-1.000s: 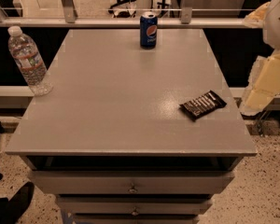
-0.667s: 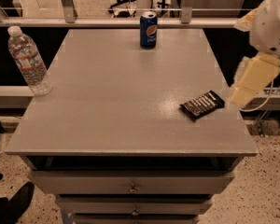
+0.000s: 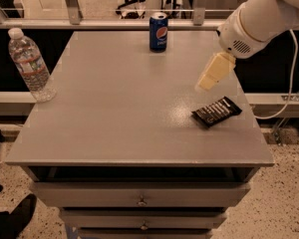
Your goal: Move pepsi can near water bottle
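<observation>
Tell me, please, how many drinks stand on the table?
2: the pepsi can at the far edge of the table and the water bottle at its left edge. The end effector hovers over the right side, holding neither.

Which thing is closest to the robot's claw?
The flat dark snack wrapper, near the gripper over the table's right side; blue can and clear bottle stand farther.
</observation>
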`<act>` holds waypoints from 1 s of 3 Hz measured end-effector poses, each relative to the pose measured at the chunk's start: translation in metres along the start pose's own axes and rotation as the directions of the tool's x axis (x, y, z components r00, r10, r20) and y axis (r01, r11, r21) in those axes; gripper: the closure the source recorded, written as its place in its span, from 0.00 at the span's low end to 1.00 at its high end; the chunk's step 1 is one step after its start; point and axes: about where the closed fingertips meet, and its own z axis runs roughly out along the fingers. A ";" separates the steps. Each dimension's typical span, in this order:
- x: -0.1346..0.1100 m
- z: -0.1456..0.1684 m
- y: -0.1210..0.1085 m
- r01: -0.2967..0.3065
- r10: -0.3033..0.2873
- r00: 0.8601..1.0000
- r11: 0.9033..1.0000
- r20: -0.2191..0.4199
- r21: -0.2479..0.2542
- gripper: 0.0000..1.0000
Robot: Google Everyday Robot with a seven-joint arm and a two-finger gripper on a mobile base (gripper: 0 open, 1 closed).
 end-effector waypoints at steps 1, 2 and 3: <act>0.000 0.001 0.000 -0.002 0.002 1.000 1.000 0.003 0.002 0.00; -0.011 0.014 -0.010 -0.054 0.051 0.996 0.998 0.069 0.039 0.00; -0.026 0.042 -0.040 -0.177 0.160 0.972 0.980 0.172 0.087 0.00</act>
